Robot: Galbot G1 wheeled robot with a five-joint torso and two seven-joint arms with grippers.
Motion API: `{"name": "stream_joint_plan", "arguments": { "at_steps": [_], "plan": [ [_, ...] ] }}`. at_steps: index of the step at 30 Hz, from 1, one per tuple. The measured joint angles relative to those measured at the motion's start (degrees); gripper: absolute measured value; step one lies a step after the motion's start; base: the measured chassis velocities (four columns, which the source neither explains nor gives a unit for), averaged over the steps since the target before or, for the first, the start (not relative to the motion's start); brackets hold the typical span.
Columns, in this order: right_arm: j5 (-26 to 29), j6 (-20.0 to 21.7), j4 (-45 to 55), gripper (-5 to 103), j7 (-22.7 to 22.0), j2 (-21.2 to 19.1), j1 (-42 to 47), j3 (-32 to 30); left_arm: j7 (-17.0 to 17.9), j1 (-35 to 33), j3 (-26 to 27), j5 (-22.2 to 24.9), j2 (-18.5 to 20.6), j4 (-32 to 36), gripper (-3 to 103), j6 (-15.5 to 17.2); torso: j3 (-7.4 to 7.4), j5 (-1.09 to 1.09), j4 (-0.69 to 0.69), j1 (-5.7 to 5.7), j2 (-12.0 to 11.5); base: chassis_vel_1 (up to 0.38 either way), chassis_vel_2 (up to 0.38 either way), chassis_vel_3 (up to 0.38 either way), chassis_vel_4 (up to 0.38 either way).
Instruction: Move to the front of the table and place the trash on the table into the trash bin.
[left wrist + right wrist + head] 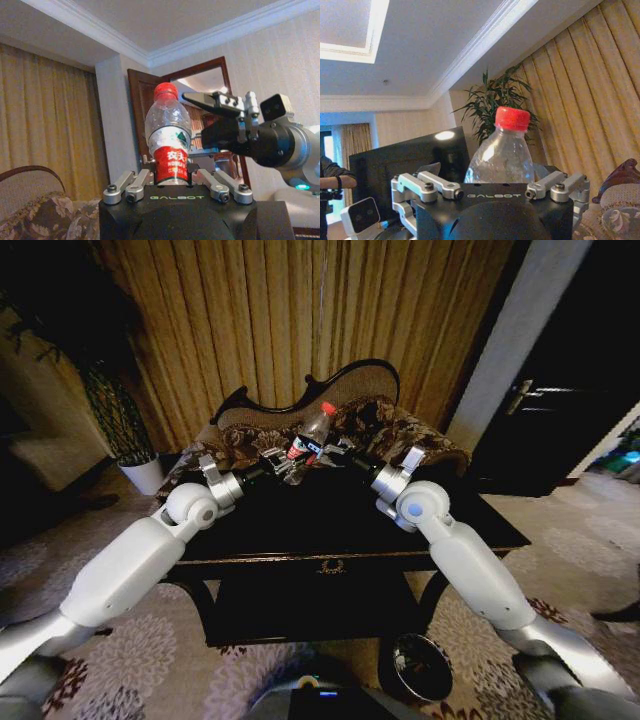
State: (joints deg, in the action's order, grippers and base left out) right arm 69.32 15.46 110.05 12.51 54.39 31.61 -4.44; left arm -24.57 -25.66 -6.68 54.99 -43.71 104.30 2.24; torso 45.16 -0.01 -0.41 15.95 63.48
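Left hand (272, 465) is gripping the bottle (310, 443) around its red label, fingers (131, 186) clenched on both sides, and holding it tilted above the far part of the desk (480, 525). In the left wrist view the bottle (168, 138) is standing between the fingers with its red cap (165, 91) up. Right hand (338, 452) is hovering just beside the bottle on its other side; its fingers are spreading apart and not touching the bottle. Behind the bottle, the patterned sofa (375, 415) is sitting against the curtains (260, 320). Trash bin (422, 667) is standing on the carpet (160, 660), well below the bottle, near the desk's front right leg.
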Motion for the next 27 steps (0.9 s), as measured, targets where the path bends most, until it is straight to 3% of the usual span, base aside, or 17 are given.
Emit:
{"name": "stream_joint_plan", "arguments": {
  "at_steps": [6,19,23,25,27],
  "plan": [
    [-0.6,0.0,0.0,102,-0.2,-0.2,0.6,-0.3,-0.1,0.2,-0.4,-0.2,-0.2,-0.2,28,0.0,0.00,0.01,-0.01,0.00,0.0,0.000,0.000,0.000,0.000],
    [-1.8,0.7,0.1,57,-1.2,-0.5,1.1,-0.8,0.4,-0.1,-0.3,0.4,0.3,0.4,28,0.0,0.00,0.01,0.00,0.00,0.0,0.000,0.000,0.000,0.000],
    [-1.8,0.8,0.4,53,-1.1,-0.7,1.5,-1.1,0.5,-0.4,-0.2,0.6,0.5,0.7,28,0.0,0.00,0.01,0.00,0.00,0.0,0.000,0.000,0.000,0.000],
    [-1.8,0.8,0.6,43,-1.1,-0.8,2.0,-1.6,0.5,-0.6,-0.2,0.6,0.5,0.9,28,0.0,0.00,0.02,0.00,0.00,0.0,0.000,0.000,0.000,0.000],
    [-1.8,0.8,0.7,41,-1.0,-0.9,2.2,-1.7,0.5,-0.7,-0.2,0.6,0.5,0.9,28,0.0,0.00,0.01,0.00,0.00,0.0,0.000,0.000,0.000,0.000]
  ]
}}
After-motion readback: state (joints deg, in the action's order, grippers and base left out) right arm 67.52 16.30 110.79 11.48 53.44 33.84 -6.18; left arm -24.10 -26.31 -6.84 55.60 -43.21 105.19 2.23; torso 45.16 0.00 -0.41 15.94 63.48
